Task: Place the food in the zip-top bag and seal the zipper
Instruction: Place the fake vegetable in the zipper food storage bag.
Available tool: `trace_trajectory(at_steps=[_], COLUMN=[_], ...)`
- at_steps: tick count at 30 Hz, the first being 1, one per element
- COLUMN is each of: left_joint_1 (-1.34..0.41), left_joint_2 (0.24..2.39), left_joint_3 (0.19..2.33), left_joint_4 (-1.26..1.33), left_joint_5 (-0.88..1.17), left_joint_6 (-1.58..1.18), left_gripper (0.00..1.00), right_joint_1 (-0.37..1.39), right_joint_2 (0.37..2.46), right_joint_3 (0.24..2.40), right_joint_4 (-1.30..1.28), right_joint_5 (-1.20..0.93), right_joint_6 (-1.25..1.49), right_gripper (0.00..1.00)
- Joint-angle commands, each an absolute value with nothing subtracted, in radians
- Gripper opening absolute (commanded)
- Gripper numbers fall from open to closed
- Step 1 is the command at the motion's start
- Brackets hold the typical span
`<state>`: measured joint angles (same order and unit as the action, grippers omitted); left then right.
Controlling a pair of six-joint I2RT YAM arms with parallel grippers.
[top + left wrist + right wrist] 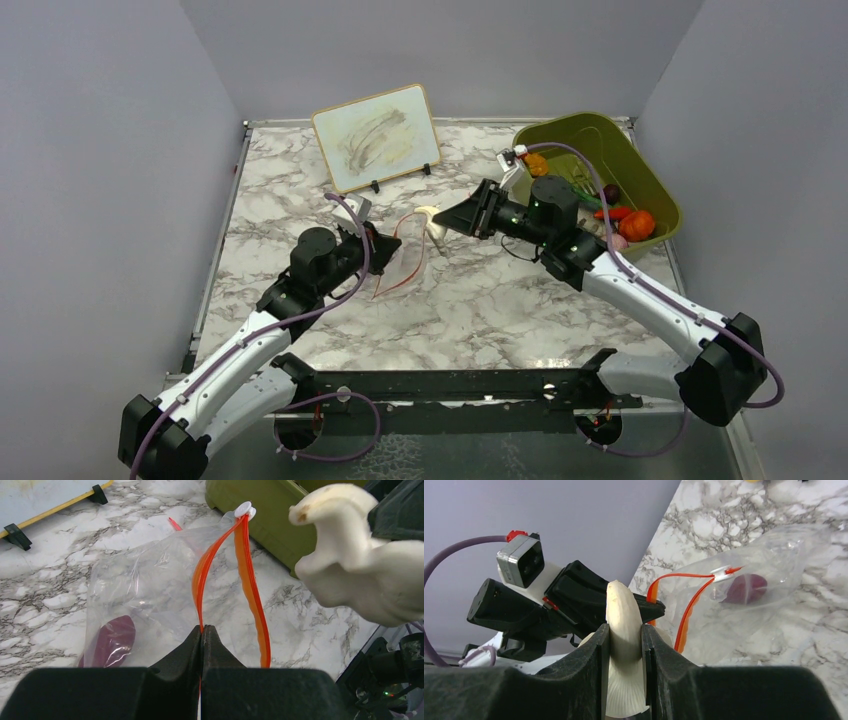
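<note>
The clear zip-top bag [145, 580] lies on the marble table with its mouth held up. My left gripper [202, 629] is shut on one side of the red-orange zipper [252, 590]; the other side bows away, so the mouth gapes. A dark purple-red food piece [112, 640] lies inside the bag [769, 610]. My right gripper [625, 630] is shut on a white mushroom-shaped food piece [621, 610] and holds it in the air just beside the bag's mouth [405, 255]. The mushroom [360, 565] hangs to the right of the zipper, outside the bag.
An olive-green bin [640, 165] at the back right holds more food, among it an orange ball [637, 225] and a red piece [612, 213]. A small whiteboard [375, 137] stands on its feet at the back. A thin red stick [175, 524] lies behind the bag.
</note>
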<state>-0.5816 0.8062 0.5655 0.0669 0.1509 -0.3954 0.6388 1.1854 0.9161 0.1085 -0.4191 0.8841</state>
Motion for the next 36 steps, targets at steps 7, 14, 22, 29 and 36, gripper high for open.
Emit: trace_trajectory(at_steps=[7,14,22,29,36], left_joint_1=[-0.578,-0.579,-0.578,-0.579,-0.578], left_joint_2=[0.789,0.785,0.775,0.771,0.767], left_joint_3=[0.594,0.600,0.597,0.601,0.602], left_joint_4=[0.132,0.136,0.153,0.162,0.160], left_joint_5=[0.183,0.183,0.204,0.205,0.205], left_joint_6=[-0.509,-0.530,-0.585,-0.595,-0.598], left_gripper=[0.00,0.00,0.00,0.00,0.00], right_joint_1=[0.729,0.765,0.779,0.780,0.780], right_joint_2=[1.240,1.271,1.271,1.256,1.248], right_joint_3=[0.880,0.875,0.863,0.832,0.830], right_joint_4=[0.252,0.262,0.223,0.174,0.127], right_joint_5=[-0.309,-0.250,-0.187,-0.122,-0.090], right_joint_6=[1.139,1.159,1.153,1.138,1.104], right_gripper=[0.26,0.26,0.26,0.26,0.26])
